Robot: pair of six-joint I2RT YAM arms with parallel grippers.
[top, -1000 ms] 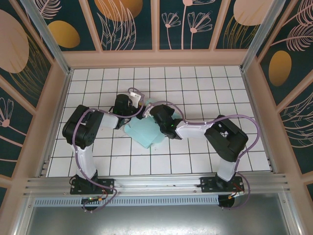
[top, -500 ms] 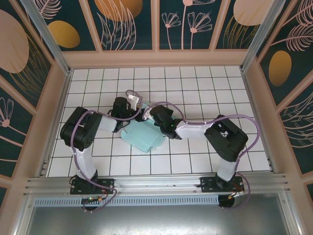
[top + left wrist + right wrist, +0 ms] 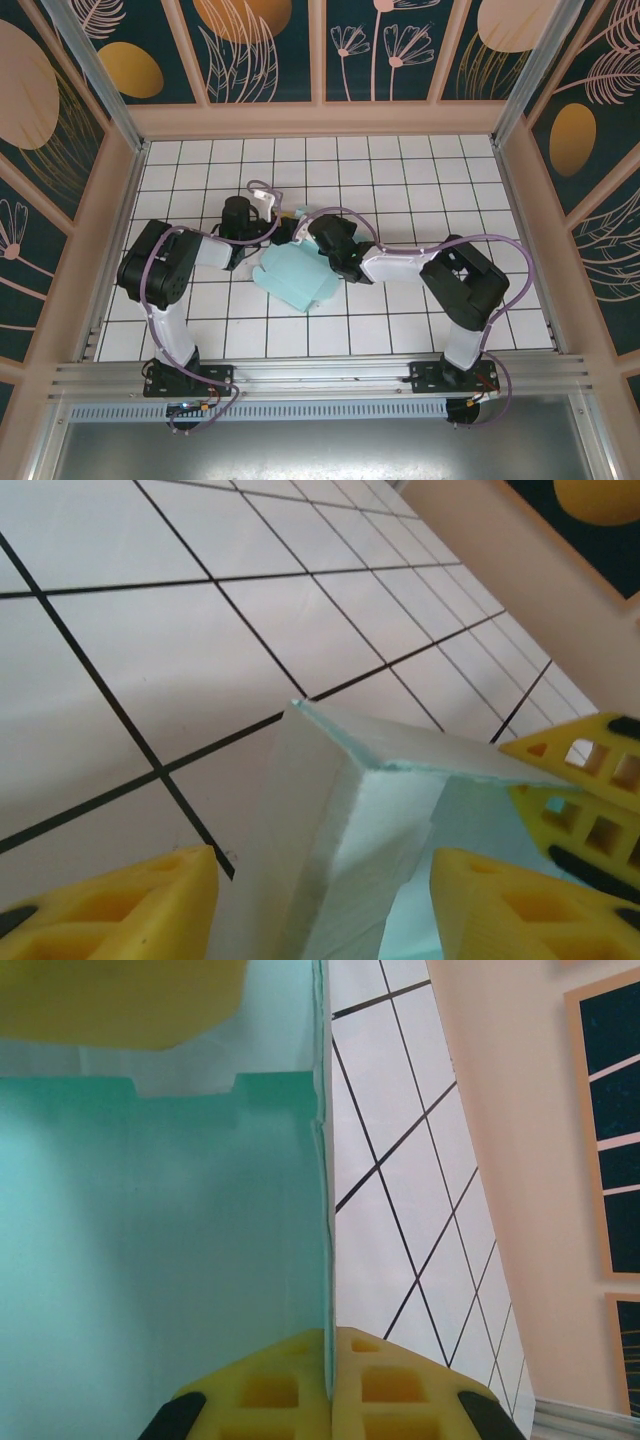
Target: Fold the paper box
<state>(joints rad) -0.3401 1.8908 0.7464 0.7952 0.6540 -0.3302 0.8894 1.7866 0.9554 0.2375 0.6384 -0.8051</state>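
On the white tiled table (image 3: pixel 420 170), I see the right gripper (image 3: pixel 330 1385) pinching one raised wall of the paper box (image 3: pixel 295 275) at mid-table, apparently steadying it, while the left gripper (image 3: pixel 320 890) straddles its corner, jaws spread.

Right wrist view cuts off the paper box (image 3: pixel 150 1230) at left

A white-tiled desk (image 3: pixel 400 170) with black grid lines sits boxed in by peach-framed walls (image 3: pixel 270 50) at 9, 12 and 3 o'clock, dark teal panels printed with pale flowers and orange ovals. An aluminium rail (image 3: pixel 320 372) runs along 6 o'clock.
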